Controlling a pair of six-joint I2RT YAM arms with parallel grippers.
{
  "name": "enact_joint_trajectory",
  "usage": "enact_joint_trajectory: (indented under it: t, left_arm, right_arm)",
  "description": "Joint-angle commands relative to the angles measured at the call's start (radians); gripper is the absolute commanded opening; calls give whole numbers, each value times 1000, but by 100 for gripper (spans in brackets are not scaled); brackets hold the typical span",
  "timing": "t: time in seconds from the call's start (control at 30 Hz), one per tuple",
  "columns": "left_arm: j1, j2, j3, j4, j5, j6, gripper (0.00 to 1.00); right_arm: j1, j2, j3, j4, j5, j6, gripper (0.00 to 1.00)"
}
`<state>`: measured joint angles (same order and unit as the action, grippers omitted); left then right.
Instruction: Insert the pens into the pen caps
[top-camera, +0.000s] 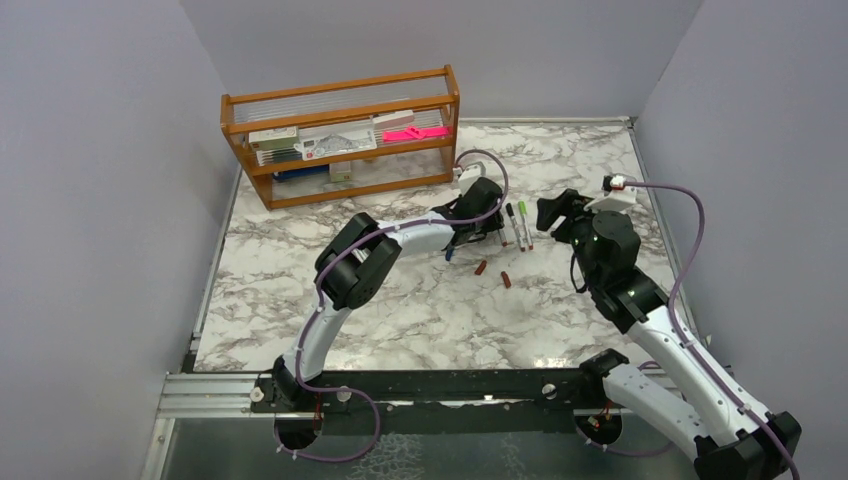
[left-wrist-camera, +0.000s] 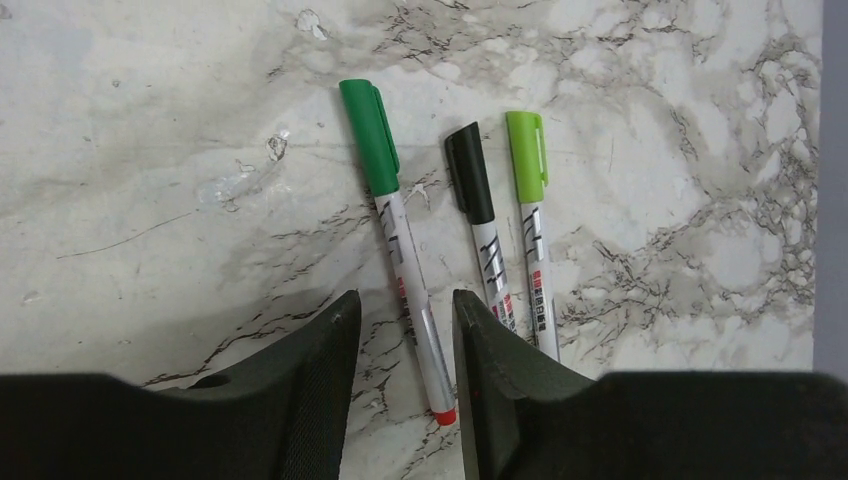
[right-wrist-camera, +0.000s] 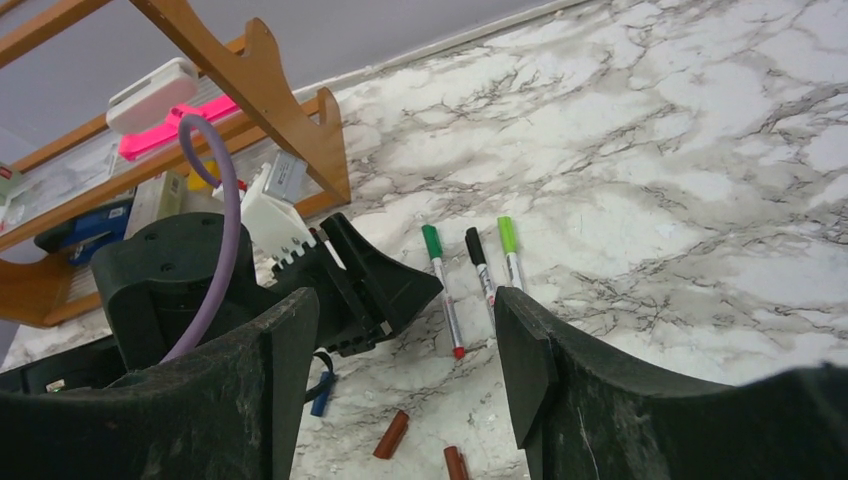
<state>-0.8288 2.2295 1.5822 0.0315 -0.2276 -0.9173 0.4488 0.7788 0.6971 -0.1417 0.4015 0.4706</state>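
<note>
Three slim white-barrelled marker pens (left-wrist-camera: 490, 255) lie side by side on the marbled bench (left-wrist-camera: 150, 150). The left gripper (left-wrist-camera: 403, 305), jaws apart, straddles the green-topped pen (left-wrist-camera: 400, 240) near its red tail, having just let it go. Two dark-red tube caps (right-wrist-camera: 391, 434) lie loose nearby; the right gripper (right-wrist-camera: 405, 310) hangs spread and empty.

We saw a wooden rack (top-camera: 340, 88) standing on the marble table (top-camera: 400, 320). A bright pink item (top-camera: 415, 132) lay at the right end of the rack's upper shelf, pale flat packets (top-camera: 335, 140) sat beside it, and something blue (top-camera: 300, 173) lay on the shelf below.
</note>
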Motion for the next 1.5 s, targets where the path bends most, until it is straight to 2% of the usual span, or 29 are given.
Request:
enact_joint_trajectory:
  t: [0.0, 0.17, 0.23, 0.27, 0.37, 0.4, 0.47, 0.53, 0.6, 0.63, 0.67, 0.73, 0.77, 0.9, 1.27, 1.47]
  left_arm:
    - [-9, 3, 27, 10, 36, 27, 41]
    - [-6, -61, -25, -4, -10, 96, 41]
    - [4, -106, -72, 3, -6, 150, 44]
    - [10, -130, -92, 5, -7, 184, 45]
    - [36, -218, -172, -7, -21, 242, 48]
    - [56, -250, -202, -6, -5, 243, 48]
    - [109, -315, -286, -3, 37, 219, 48]
    - [172, -386, -373, -1, 47, 196, 49]
    - [217, -478, -445, -18, 18, 189, 52]
    - [234, -514, -473, -42, -8, 185, 55]
    - [250, -564, -494, -71, -40, 173, 59]
    - [293, -634, -537, -134, -73, 119, 78]
    - [318, -666, -561, -159, -71, 88, 82]
    - [417, -768, -648, -193, -33, 50, 86]
    - [630, -942, -739, -271, 82, 54, 93]
    - [742, -972, -775, -275, 151, 74, 94]
  right_arm:
    - [2, 11, -25, -5, -26, 15, 65]
    - [2, 67, -34, 4, -80, 21, 64]
    - [2, 97, -46, 21, -115, 23, 60]
    - [2, 113, -50, 27, -131, 27, 56]
    - [2, 165, -62, 55, -172, 40, 33]
    - [2, 180, -64, 65, -184, 42, 23]
    - [3, 209, -66, 92, -225, 27, 10]
    - [4, 247, -68, 140, -278, 9, 6]
    - [4, 306, -60, 186, -353, -11, 6]
    - [4, 347, -51, 209, -393, -12, 9]
    - [10, 389, -43, 227, -417, -7, 17]
    - [46, 470, -26, 284, -447, -13, 34]
    - [71, 510, -8, 301, -447, -14, 41]
    - [218, 690, 119, 325, -412, -42, 53]
    - [503, 1124, 509, 307, -392, -109, 58]
    - [567, 1256, 627, 259, -378, -109, 56]
